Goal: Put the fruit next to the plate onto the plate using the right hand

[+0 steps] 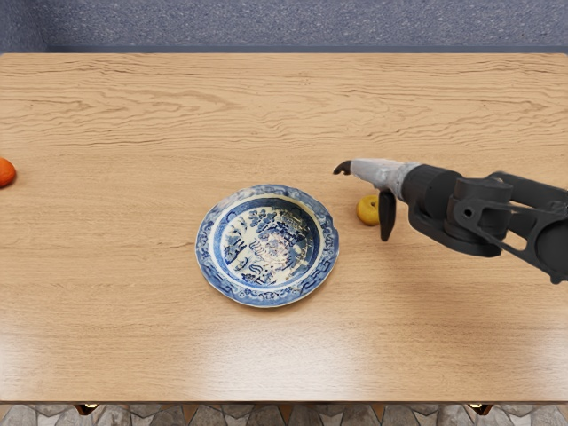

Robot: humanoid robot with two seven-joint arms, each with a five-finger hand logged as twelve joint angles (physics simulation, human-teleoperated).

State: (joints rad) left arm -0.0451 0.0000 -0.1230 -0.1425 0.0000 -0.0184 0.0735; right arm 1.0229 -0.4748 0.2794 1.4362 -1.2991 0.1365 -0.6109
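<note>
Head view: an orange fruit sits at the bench's left edge, well apart from the blue-patterned plate. A yellow fruit lies just beside the plate's right rim. The right robot hand hovers over it, fingers apart, and should settle lower before closing.

A simulated home dining corner, where I work: my bench is a broad light-wood tabletop, set with a blue-and-white patterned china plate and a yellow fruit beside it, against a plain grey-blue wall, with a stone-look tiled floor showing below the near edge
</note>
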